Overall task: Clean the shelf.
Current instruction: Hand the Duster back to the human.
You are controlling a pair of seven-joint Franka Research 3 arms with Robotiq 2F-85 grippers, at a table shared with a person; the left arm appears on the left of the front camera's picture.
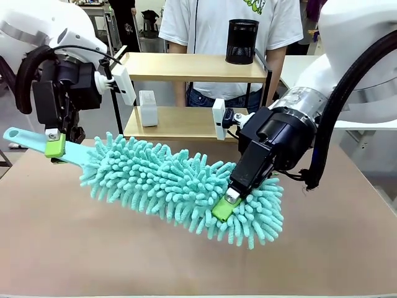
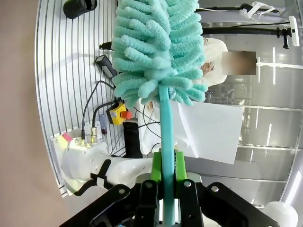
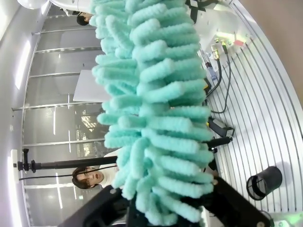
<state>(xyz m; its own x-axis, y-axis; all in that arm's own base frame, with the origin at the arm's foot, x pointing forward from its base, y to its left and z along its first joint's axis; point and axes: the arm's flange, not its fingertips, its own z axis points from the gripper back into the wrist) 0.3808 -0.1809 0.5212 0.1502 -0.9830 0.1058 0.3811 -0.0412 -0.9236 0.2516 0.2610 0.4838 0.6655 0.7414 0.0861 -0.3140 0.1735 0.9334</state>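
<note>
The left pincer [image 1: 57, 149] clamps the duster [image 1: 180, 186] handle; the right pincer [image 1: 226, 208] clamps its fluffy head, before the shelf [image 1: 186, 68].

white arms [image 1: 347, 37], black end effectors with green pads [image 1: 54, 146], black cables [image 1: 335, 105]

No legible text, number or brand appears in any view. The person's white T-shirt [image 1: 205, 25] bears a green printed graphic at the chest, cut off by the upper picture edge and unreadable. The white box [image 1: 147, 108] on the lower board of the shelf [image 1: 186, 67] shows no readable label.
</note>
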